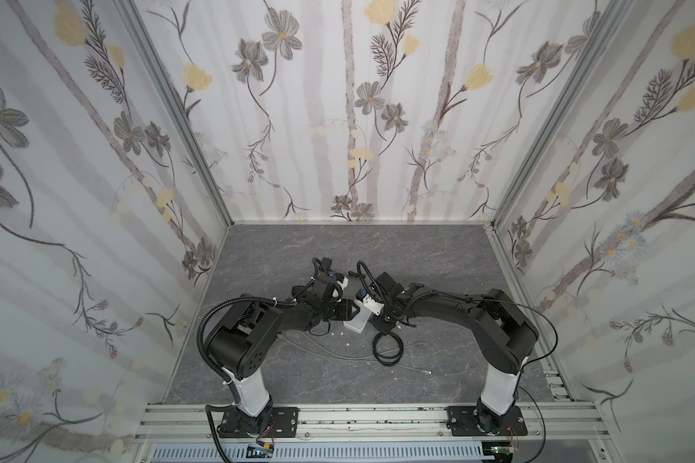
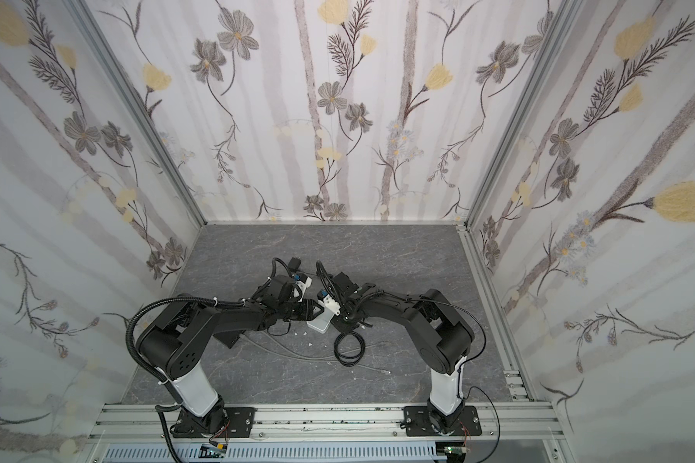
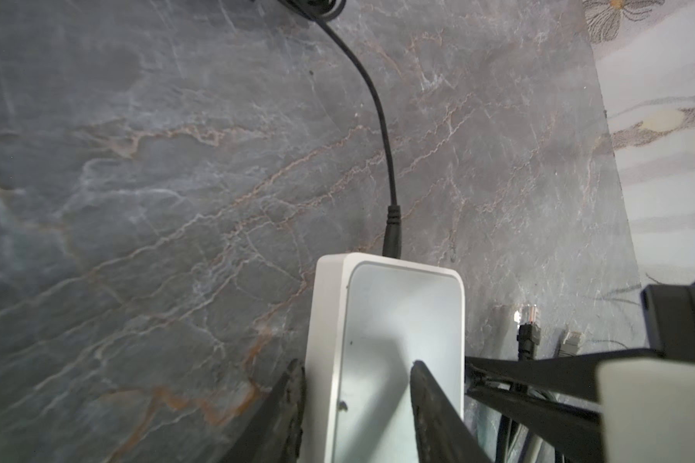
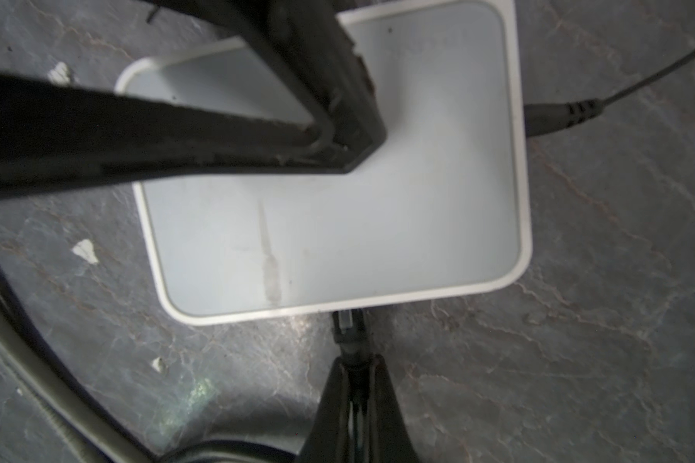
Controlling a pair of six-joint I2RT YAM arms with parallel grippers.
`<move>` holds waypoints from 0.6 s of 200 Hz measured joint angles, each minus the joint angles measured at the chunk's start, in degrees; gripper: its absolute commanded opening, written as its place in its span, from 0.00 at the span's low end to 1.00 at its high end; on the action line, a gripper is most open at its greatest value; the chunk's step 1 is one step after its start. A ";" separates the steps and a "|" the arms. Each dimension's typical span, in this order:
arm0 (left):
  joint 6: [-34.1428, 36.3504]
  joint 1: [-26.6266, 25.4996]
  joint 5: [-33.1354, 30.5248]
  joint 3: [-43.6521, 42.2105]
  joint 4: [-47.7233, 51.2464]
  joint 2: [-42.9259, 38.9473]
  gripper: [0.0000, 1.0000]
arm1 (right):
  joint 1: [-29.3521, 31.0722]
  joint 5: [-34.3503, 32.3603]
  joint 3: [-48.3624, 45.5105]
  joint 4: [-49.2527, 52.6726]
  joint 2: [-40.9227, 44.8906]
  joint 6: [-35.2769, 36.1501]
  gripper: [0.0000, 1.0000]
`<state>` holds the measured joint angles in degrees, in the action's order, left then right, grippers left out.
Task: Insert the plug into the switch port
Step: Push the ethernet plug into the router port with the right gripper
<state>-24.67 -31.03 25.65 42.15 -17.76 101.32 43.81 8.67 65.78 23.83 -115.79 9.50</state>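
The small flat white box (image 4: 378, 224) with a pale grey top lies on the dark marble floor between both arms, and shows in both top views (image 1: 357, 321) (image 2: 320, 321). My left gripper (image 3: 358, 364) is shut on the box, one finger against its side and the other on its top face. My right gripper (image 4: 354, 360) is shut on the plug (image 4: 346, 322), a black connector with a clear tip. The tip touches the box's thin side face. The switch port is hidden under the box's rim.
A black round-plug lead (image 3: 392, 232) enters another side of the box. A coil of black cable (image 1: 386, 349) and grey cables (image 1: 330, 349) lie near the front. Loose connectors (image 3: 528, 320) and small white chips (image 4: 85, 250) sit nearby. Flowered walls enclose the floor.
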 measured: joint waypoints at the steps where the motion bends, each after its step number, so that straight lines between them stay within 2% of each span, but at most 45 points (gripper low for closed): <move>1: -0.02 0.00 0.00 0.00 -0.02 0.00 0.43 | 0.00 0.00 0.04 0.04 -0.02 0.00 0.00; 56: -1.01 0.00 0.74 0.33 0.83 -0.24 0.43 | -0.04 -0.04 3.61 6.05 0.92 0.09 0.00; 120: -1.31 0.00 0.61 0.72 2.08 -0.42 0.43 | -0.11 -0.42 9.66 12.70 -3.15 0.04 0.00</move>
<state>-25.98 -31.03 26.26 42.87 -15.68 100.90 43.70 8.25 75.44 36.53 -118.93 9.54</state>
